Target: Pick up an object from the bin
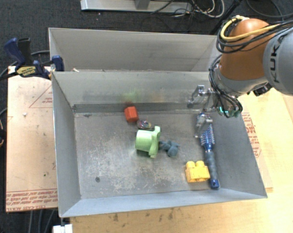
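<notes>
While the hand (201, 109) hovers over the blue brush (209, 157), I cannot tell whether it is open.

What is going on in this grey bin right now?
A robot arm's claw hangs at the right of the bin, just above the bristled end of a long blue plastic brush lying flat. A yellow toy brick sits beside the brush's handle; a light green plastic cup and small red block lie nearer the middle.

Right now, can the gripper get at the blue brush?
Probably yes. The gripper hangs just above the brush's upper end, and nothing lies over it. The yellow block sits by the handle's lower end, away from the gripper.
</notes>
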`<act>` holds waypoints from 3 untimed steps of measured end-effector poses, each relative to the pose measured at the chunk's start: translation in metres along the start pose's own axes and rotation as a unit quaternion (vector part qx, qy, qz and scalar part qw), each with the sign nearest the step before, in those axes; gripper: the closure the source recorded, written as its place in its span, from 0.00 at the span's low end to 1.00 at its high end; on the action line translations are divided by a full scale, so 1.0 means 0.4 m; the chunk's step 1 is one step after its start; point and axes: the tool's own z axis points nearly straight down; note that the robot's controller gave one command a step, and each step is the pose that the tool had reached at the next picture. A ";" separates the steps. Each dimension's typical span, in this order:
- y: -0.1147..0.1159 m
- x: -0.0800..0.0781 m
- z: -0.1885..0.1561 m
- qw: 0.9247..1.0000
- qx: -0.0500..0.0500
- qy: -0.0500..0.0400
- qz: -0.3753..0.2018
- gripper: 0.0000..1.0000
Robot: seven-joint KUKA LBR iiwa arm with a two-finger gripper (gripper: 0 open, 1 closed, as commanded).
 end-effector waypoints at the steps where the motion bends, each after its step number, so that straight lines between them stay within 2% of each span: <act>1: 0.113 0.078 0.270 0.999 0.001 -0.004 -0.047 0.00; 2: 0.113 0.072 0.260 0.999 0.001 -0.007 -0.047 1.00; 3: 0.122 0.047 -0.037 0.993 0.001 -0.006 -0.115 1.00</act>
